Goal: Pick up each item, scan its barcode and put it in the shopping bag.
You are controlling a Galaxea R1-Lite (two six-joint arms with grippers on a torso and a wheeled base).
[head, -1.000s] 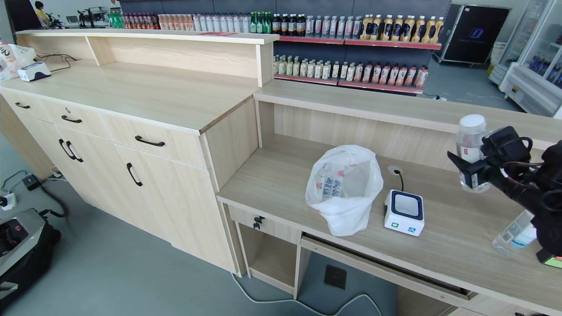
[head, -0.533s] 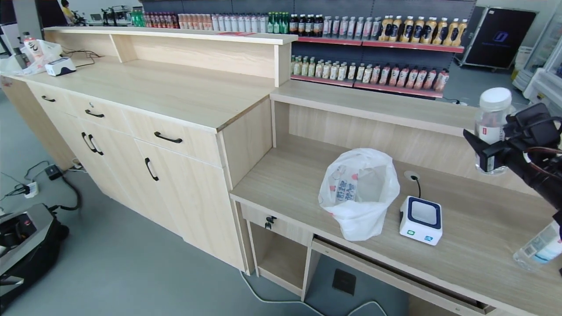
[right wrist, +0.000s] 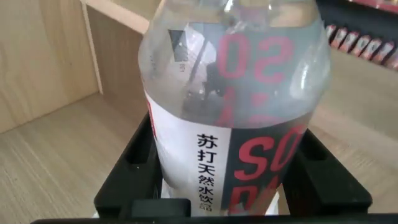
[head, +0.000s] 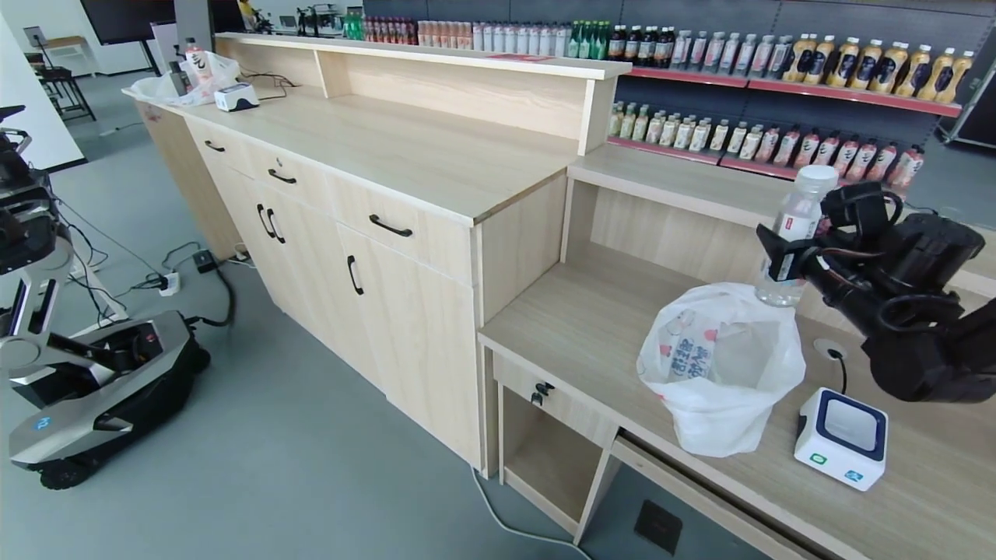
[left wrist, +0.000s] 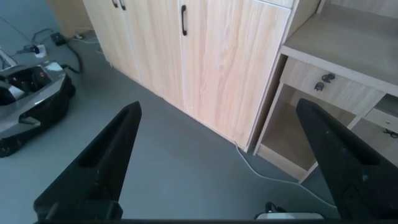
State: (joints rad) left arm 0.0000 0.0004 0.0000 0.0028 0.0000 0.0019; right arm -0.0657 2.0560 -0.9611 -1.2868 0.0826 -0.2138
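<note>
One bottle (head: 787, 233): upright, clamped low on its body by the right gripper (head: 784, 263), held above the far rim of the shopping bag (head: 704, 412).
Bag: stands open on the counter (head: 583, 319), mouth slack; scanner (head: 843, 437) just beside it.
Step, likely: lower bottle into bag.
Doing it well: centre over the mouth, descend straight, let go once the base is well inside; thin walls may fold.
Left gripper (left wrist: 219, 112): fingers spread, empty, over the floor.

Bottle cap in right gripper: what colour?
White; the bottle cap shows best in the head view.
</note>
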